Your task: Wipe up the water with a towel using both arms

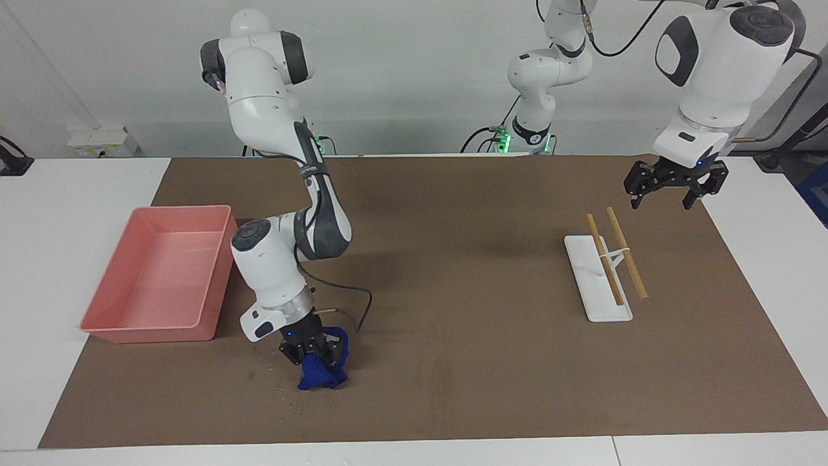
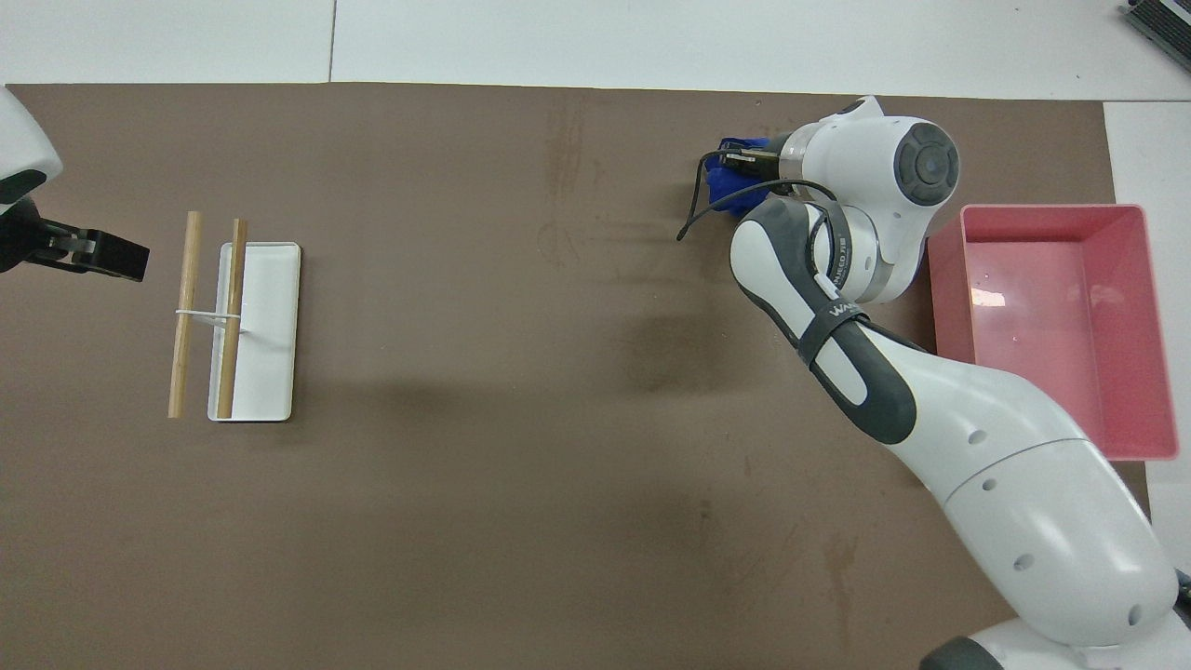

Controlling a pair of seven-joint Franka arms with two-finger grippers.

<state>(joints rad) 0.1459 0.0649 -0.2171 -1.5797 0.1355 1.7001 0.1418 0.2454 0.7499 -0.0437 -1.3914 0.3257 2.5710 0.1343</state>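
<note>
The deep-blue towel [image 1: 321, 374] is bunched on the brown mat, just past the pink tray's corner that lies farthest from the robots. My right gripper [image 1: 312, 355] points down and is shut on the towel's top, pressing it to the mat. In the overhead view only an edge of the towel [image 2: 718, 177] shows past the right gripper [image 2: 744, 163] and wrist. Faint specks of water [image 1: 279, 390] dot the mat beside the towel. My left gripper [image 1: 673, 193] hangs open and holds nothing, over the mat's edge at the left arm's end; the overhead view shows just its tip [image 2: 102, 256].
The pink tray [image 1: 217, 285] [image 2: 1051, 212] sits at the right arm's end of the mat. A white base with two wooden sticks [image 1: 608, 272] [image 2: 233, 316] stands toward the left arm's end, below and beside the left gripper.
</note>
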